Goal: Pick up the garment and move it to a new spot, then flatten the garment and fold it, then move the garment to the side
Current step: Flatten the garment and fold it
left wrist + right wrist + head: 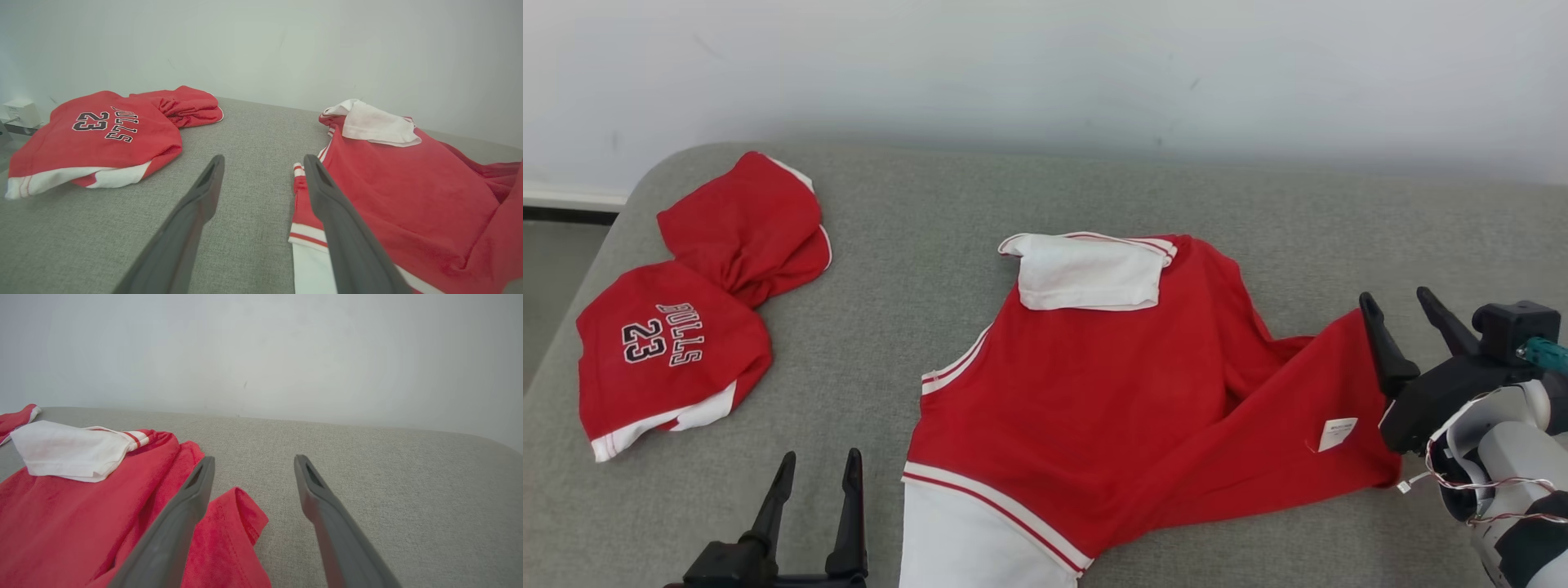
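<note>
Looking down on the red jersey (1111, 367), spread over the middle of the grey cloth-covered table (947, 204), with a white-banded edge nearest the robot and a white flap (1089, 273) turned back at the far edge. Stretches widest left to right, with a rumpled wing drawn out rightward and a white label (1337, 434) showing on it. Puts the right gripper (1396, 296) just at that wing's outer edge, fingers apart, nothing clamped between them. Shows, in the right wrist view, one finger (179, 522) over a raised red fold and the other over bare table. Leaves the left gripper (819, 456) low at the near edge, likewise spread wide and empty, just left of the jersey's banded corner. Seems nearer on the right for the rumpled wing, nearer on the left for the banded corner; probably calls for both to pull the cloth flat. Well apart to the left, bunched red shorts (678, 343) marked BULLS 23. Behind, a plain pale wall (1045, 65). Matte, woven-looking table covering, likely to drag at fabric rather than let it slide.
</note>
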Robot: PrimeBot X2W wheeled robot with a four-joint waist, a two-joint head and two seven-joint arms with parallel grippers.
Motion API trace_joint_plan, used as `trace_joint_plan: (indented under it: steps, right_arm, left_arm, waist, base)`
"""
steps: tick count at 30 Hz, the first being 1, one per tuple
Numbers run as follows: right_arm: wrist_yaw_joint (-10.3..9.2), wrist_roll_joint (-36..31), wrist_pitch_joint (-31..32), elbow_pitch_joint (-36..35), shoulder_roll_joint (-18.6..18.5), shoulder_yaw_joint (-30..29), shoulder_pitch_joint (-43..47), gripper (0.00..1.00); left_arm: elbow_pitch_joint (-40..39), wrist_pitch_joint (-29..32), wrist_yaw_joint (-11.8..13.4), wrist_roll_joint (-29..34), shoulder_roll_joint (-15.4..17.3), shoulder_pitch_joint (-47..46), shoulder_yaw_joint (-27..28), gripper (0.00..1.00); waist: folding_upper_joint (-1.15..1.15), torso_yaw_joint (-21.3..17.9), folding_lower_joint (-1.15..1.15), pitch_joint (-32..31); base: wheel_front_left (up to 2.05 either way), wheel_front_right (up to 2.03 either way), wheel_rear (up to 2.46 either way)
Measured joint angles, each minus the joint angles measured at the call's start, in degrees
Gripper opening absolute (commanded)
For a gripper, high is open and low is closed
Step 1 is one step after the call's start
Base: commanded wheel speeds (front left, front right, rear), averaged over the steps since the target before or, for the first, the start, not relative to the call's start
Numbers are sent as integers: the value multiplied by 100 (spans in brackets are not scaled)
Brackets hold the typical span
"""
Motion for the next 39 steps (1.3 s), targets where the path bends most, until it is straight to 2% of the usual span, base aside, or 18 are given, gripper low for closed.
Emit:
trace_joint_plan:
  steps: [7,11,16,21,25,39]
  right_arm:
    - [0,4,-242,-419,-177,-246,164,100]
    - [0,-344,-256,-1218,-151,-872,624,100]
    - [0,-899,-269,-2176,226,-1610,1557,100]
    - [0,-1365,-269,-2848,552,-1985,2262,100]
    - [0,-1522,-269,-3150,829,-2186,2649,100]
    - [0,-1939,-269,-3720,1460,-2512,3540,100]
  left_arm:
    - [-97,0,-7,54,-2,37,172,100]
    - [-199,0,-5,102,-1,109,274,100]
    - [-285,0,-2,160,-2,239,353,100]
    - [-349,0,20,194,-2,295,307,100]
    - [-404,0,102,194,-3,330,231,100]
    - [-339,0,57,203,-4,423,151,100]
  waist:
    - [0,-191,0,-127]
    - [0,-325,0,-186]
    - [0,-499,-1,-251]
    - [0,-621,-1,-291]
    - [-1,-666,-1,-333]
    - [-1,-571,-1,-468]
  base:
    - [0,0,0]
    - [0,0,0]
    - [0,0,0]
    - [0,0,0]
    - [0,0,0]
    - [0,0,0]
